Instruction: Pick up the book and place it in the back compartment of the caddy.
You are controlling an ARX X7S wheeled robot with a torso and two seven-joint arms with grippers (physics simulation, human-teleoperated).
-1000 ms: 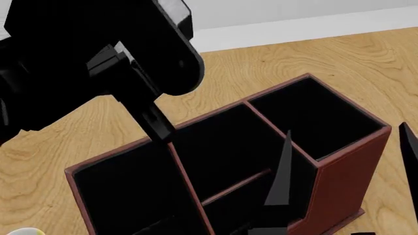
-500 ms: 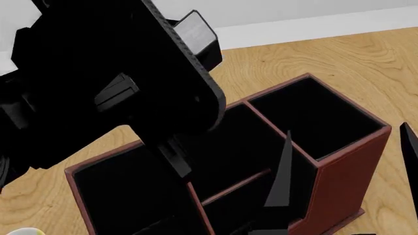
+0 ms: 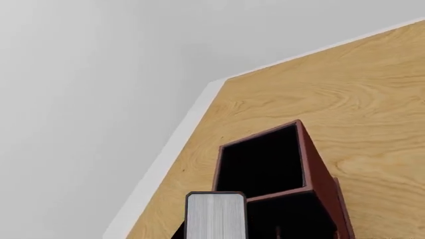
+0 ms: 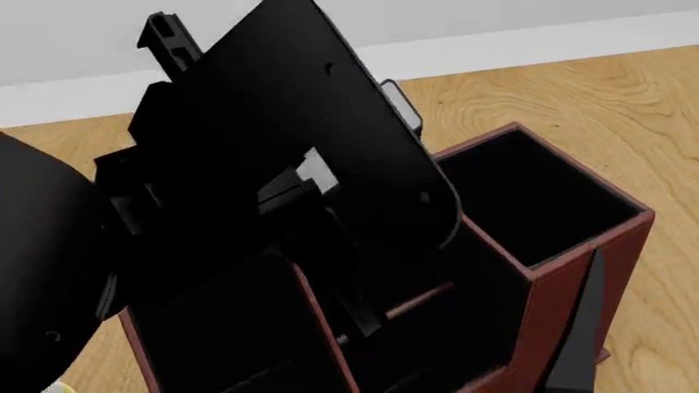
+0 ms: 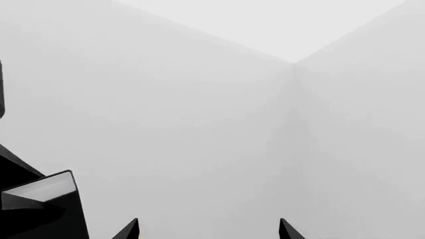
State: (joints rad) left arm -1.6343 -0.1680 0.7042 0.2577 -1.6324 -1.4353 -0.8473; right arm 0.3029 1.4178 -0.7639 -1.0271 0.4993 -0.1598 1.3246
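Hard to read much from the head view: the left arm (image 4: 273, 196) fills the middle and covers most of the caddy (image 4: 568, 286), leaving only the rightmost section and slivers of the red-brown dividers open to sight. Left gripper buried behind that dark bulk; fingers not made out against the black interior, so no telling from there whether spread or pinched. A small grey-white corner of the book (image 4: 400, 101) peeks past the arm's far edge, above the caddy's back rim.

From the left wrist view, clearer: the book (image 3: 215, 215) shows its white-grey ribbed page edge framed in black cover, cut off at the picture's edge, sitting right at the camera as if clamped in the left gripper, though no finger shows. Beyond it, the caddy (image 3: 312, 169) with one open black section, standing on the wooden table (image 3: 345, 89), white wall behind.

Right wrist view aimed at blank white walls; the black left gripper and the book show at the left edge, and the two tips of the right gripper (image 5: 208, 230) poke in, well apart, empty between.
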